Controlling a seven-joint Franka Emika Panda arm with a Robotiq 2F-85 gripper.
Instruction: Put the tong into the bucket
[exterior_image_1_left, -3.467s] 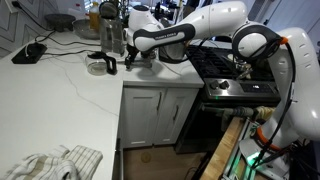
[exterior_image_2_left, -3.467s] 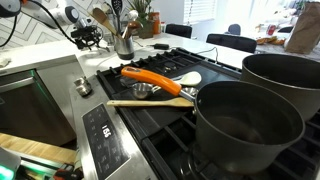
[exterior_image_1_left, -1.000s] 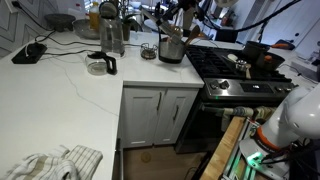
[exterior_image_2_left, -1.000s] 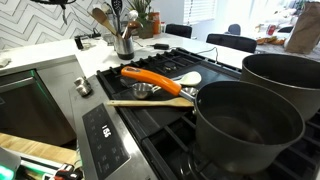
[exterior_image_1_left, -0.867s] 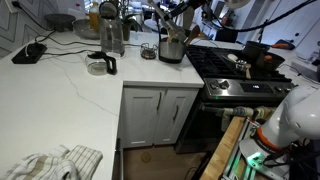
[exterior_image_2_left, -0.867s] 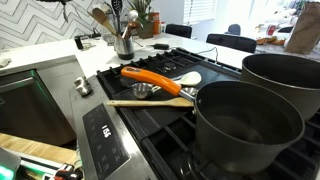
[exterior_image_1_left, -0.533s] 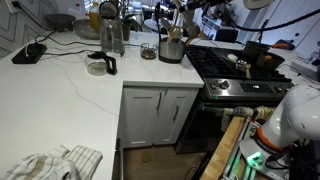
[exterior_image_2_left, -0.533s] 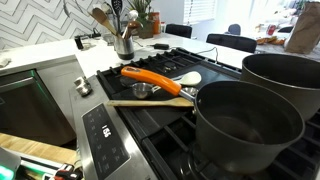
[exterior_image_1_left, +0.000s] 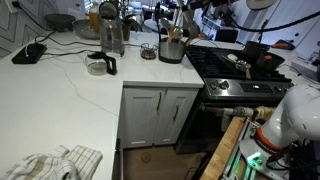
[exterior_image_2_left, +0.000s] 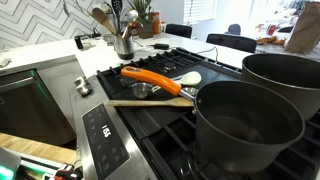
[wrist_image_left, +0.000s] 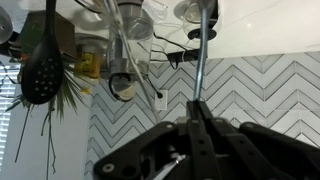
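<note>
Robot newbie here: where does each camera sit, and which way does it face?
Exterior view: beyond the white countertop, facing the shiny steel bucket and black stove; white robot arm shows.
Exterior view: above the stove, looking down over dark pots, facing the same bucket; no arm clearly visible.
Wrist view: on the arm, facing chevron tiles; the pincer grips the slim silvery tong.
Both exterior views share bucket and stove.

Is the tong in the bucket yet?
Not released: fingers grip the tong in wrist view; whether its tip is inside the bucket, cannot tell.
</note>
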